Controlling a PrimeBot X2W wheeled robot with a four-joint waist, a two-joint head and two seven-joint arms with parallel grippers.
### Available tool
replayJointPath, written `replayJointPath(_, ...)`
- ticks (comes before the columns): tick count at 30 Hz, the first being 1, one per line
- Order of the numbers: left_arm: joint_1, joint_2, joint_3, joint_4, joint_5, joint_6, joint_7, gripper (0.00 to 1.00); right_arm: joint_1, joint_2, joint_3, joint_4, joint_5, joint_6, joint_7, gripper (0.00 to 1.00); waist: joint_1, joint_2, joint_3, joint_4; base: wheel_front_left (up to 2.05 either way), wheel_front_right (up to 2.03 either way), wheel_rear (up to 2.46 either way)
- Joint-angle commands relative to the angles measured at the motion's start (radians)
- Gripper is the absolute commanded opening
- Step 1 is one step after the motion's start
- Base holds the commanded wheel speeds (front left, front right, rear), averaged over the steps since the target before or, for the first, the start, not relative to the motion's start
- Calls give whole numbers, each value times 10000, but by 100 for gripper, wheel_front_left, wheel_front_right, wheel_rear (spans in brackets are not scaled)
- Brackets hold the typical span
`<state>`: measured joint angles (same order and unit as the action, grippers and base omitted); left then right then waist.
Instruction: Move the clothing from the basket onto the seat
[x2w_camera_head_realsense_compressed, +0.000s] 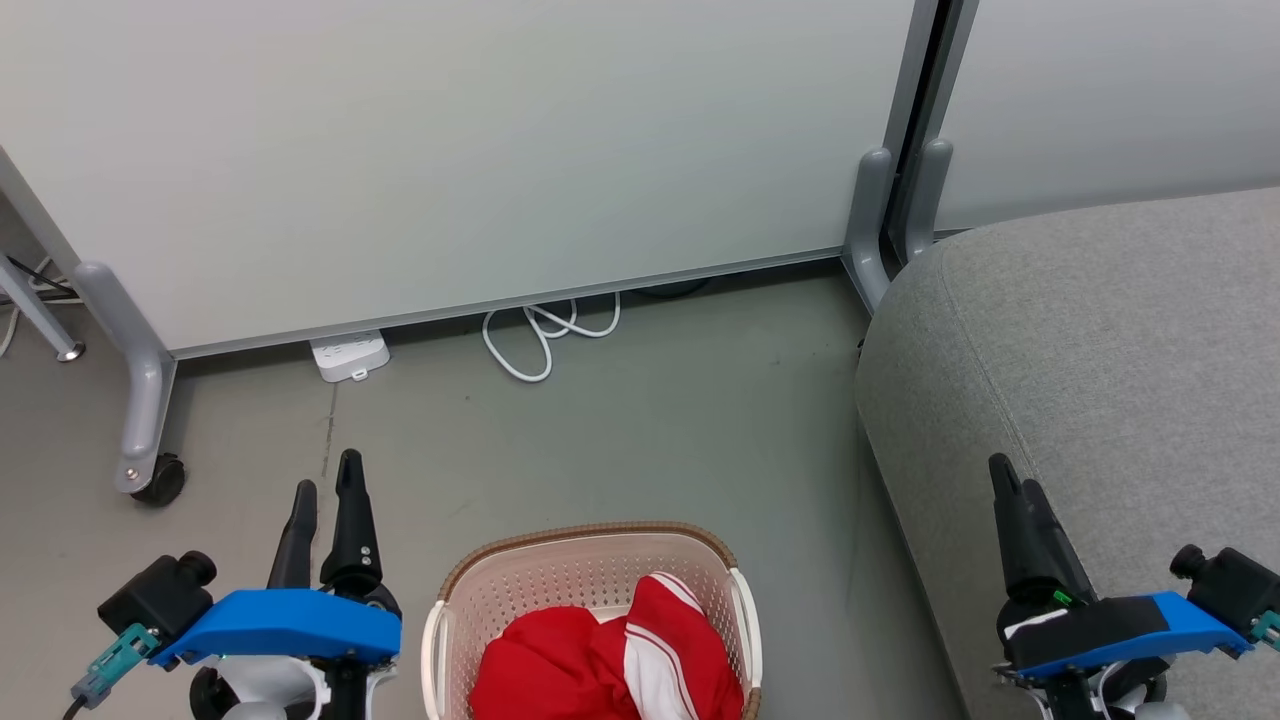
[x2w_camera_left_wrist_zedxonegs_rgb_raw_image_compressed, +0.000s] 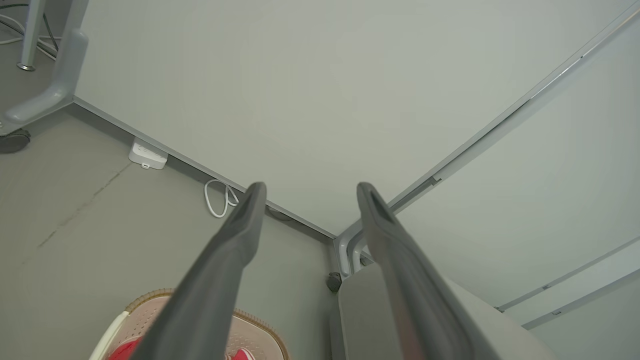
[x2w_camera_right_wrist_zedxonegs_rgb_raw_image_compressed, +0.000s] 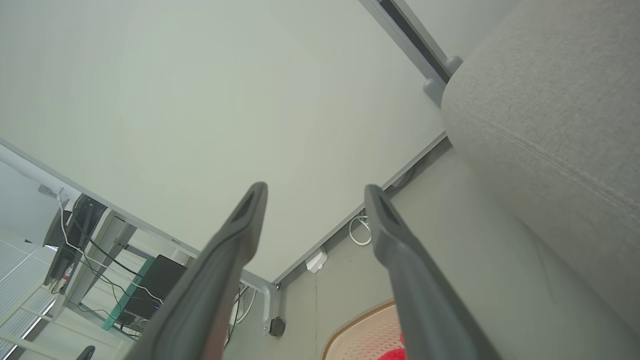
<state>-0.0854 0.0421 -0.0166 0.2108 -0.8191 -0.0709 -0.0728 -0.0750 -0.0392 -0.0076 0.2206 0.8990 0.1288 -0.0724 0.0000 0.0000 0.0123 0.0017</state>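
The cream basket (x2w_camera_head_realsense_compressed: 590, 575) with a brown rim stands on the floor at the bottom middle of the head view. Red clothing (x2w_camera_head_realsense_compressed: 610, 660) with white stripes is bunched inside it. The grey seat (x2w_camera_head_realsense_compressed: 1110, 370) fills the right side. My left gripper (x2w_camera_head_realsense_compressed: 325, 480) is open to the left of the basket, above the floor. My right gripper (x2w_camera_head_realsense_compressed: 1008, 480) hangs over the seat's front edge, and its wrist view shows it open (x2w_camera_right_wrist_zedxonegs_rgb_raw_image_compressed: 315, 187). In the left wrist view the open fingers (x2w_camera_left_wrist_zedxonegs_rgb_raw_image_compressed: 307, 187) point at the wall, with the basket (x2w_camera_left_wrist_zedxonegs_rgb_raw_image_compressed: 150, 302) and seat (x2w_camera_left_wrist_zedxonegs_rgb_raw_image_compressed: 360, 310) below them.
A grey partition wall (x2w_camera_head_realsense_compressed: 480, 150) on castor feet (x2w_camera_head_realsense_compressed: 155, 475) runs behind the floor. A white power strip (x2w_camera_head_realsense_compressed: 350, 357) and coiled white cable (x2w_camera_head_realsense_compressed: 545, 335) lie at its base. Bare grey floor (x2w_camera_head_realsense_compressed: 640, 440) lies between the basket and the wall.
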Motion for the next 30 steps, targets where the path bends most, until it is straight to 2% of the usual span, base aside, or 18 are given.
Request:
replayJointPath(1, -297, 86, -100, -89, 420, 39, -104, 100, -228, -79, 57, -47, -431, 14, -106, 100, 0, 0, 2, 1, 0, 0, 0)
replayJointPath(30, -464, 256, -938, 125, 3905, 370, -933, 100, -381, -109, 456, 471, -3951, 21, -934, 100, 0, 0, 36, 13, 0, 0, 0)
